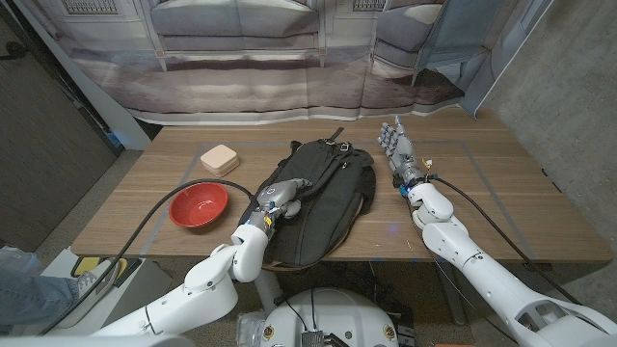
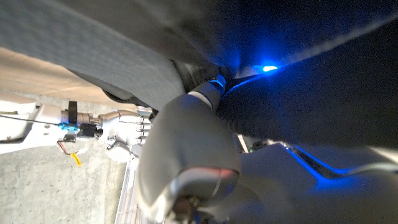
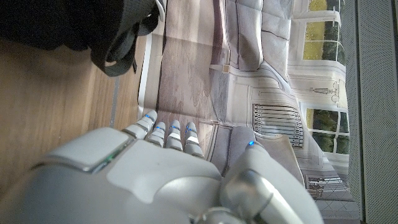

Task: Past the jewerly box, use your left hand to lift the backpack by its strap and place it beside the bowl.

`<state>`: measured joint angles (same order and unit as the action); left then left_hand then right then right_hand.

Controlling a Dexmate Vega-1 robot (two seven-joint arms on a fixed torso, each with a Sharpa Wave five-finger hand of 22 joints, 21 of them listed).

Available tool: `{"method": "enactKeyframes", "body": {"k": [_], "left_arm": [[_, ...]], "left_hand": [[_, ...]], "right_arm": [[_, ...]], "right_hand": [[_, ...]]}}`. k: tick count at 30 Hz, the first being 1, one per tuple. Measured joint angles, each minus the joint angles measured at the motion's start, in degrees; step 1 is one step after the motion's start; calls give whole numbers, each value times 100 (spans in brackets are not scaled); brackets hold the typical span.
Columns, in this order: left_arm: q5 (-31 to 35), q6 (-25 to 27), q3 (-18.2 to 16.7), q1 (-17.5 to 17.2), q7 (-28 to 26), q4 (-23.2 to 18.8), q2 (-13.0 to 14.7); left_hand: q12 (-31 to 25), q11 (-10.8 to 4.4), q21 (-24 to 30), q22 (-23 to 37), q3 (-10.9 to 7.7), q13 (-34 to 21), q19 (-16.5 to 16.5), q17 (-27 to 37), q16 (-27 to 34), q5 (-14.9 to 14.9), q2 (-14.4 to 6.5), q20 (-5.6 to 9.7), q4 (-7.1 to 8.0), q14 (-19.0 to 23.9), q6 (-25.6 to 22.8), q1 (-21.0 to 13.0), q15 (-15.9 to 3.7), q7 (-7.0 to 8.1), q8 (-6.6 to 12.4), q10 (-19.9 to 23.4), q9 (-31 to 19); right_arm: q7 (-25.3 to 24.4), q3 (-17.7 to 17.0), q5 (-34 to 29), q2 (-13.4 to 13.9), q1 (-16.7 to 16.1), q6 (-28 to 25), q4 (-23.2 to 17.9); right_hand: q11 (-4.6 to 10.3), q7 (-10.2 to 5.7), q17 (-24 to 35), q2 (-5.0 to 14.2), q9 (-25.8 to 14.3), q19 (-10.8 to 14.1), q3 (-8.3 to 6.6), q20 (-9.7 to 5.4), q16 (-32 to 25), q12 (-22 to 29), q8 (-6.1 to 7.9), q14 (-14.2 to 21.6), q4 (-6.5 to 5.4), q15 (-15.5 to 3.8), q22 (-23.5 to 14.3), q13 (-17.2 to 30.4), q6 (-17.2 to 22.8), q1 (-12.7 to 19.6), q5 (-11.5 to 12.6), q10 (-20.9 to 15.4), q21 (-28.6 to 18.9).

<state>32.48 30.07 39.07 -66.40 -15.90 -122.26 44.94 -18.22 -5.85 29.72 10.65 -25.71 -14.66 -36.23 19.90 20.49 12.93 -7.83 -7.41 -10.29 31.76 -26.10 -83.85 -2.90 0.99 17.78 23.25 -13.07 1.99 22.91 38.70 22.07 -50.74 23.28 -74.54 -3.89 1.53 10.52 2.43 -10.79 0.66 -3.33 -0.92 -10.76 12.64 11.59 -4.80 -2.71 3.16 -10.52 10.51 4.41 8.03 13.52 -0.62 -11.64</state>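
Resting on the black backpack (image 1: 318, 198), left hand (image 1: 278, 196) fingers curled, grip unclear | backpack: soft, floppy, probably light; take top strap (image 1: 335, 138) | bowl (image 1: 199, 204) just left | right hand (image 1: 397, 146) fingers straight, empty | jewelry box (image 1: 220, 159) behind bowl

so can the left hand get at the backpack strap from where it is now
Probably yes. The left hand already lies on the black backpack, nothing between them; the bowl sits clear to its side. Whether its fingers actually hold a strap can't be told.

Black backpack (image 1: 323, 202) lying flat, mid-table
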Motion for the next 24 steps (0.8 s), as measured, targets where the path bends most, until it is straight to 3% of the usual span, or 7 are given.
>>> {"method": "enactKeyframes", "body": {"k": [2, 4, 8, 14, 17, 24], "left_arm": [[-50, -54, -14, -11, -112, 21, -42], [-62, -69, -15, -26, -187, 33, -87], [-81, -76, -23, -62, -328, 48, -175], [-90, 20, -45, -97, -487, 48, -239], [-91, 93, -56, -130, -554, 29, -301], [-126, 151, -94, -180, -715, -2, -362]], "left_hand": [[-76, 16, 156, 3, -33, -59, -673, 123, 89, 55, 12, 668, 1, 213, -133, -155, -16, -6, 60, 110, -43], [-139, 47, 284, 63, -64, -119, -899, 231, 170, 86, 29, 893, -2, 415, -246, -286, -41, 0, 117, 189, -81], [-269, 2, 614, 180, -109, -267, -1069, 539, 391, 201, 106, 1138, 1, 807, -531, -550, -67, 0, 259, 434, -177], [-454, -28, 1178, 152, -142, -652, -1148, 642, 817, 555, 251, 1060, 33, 1005, -937, -784, 43, -37, 494, 951, -392], [-495, 74, 1332, 98, -167, -811, -1157, 642, 878, 687, 269, 1051, 55, 1007, -1081, -802, 44, -59, 574, 1071, -474], [-496, 114, 1417, 74, -213, -940, -1178, 644, 935, 770, 300, 1069, 54, 1008, -1148, -832, 45, -68, 596, 1111, -518]], "right_arm": [[1, -1, 5, 0, -6, 0, -7], [6, -3, 12, -1, -12, 2, -10], [30, -11, 37, -3, -20, 18, -16], [63, -21, 66, -5, -32, 32, -22], [105, -21, 93, -9, -32, 41, -22], [140, -19, 107, -20, -17, 45, -4]], "right_hand": [[0, 0, 0, 0, 0, 0, 0, 0, 0, 0, 0, 0, 0, 0, 0, 0, 0, 0, 0, 0, 0], [0, 0, 0, 0, 0, 0, 0, 0, 0, 0, 0, 0, 0, 0, 0, 0, 0, 0, 0, 0, 0], [0, 0, 0, 0, 0, 0, 0, 0, 0, 0, 0, 0, 0, 0, 0, 0, 0, 0, 0, 0, 0], [0, 0, 0, 0, 1, 0, 0, 0, 0, 0, 0, -1, 0, 1, 0, 0, 0, 0, 0, 0, 0], [0, 0, 0, 0, 1, 0, 0, 0, 0, 0, 0, -1, 0, 1, 0, 0, 0, 0, 0, 0, 0], [0, 32, 0, 0, 1, 0, 0, 0, 0, 0, 0, 21, 0, 22, 0, 0, 31, 0, 0, 0, 0]]}}
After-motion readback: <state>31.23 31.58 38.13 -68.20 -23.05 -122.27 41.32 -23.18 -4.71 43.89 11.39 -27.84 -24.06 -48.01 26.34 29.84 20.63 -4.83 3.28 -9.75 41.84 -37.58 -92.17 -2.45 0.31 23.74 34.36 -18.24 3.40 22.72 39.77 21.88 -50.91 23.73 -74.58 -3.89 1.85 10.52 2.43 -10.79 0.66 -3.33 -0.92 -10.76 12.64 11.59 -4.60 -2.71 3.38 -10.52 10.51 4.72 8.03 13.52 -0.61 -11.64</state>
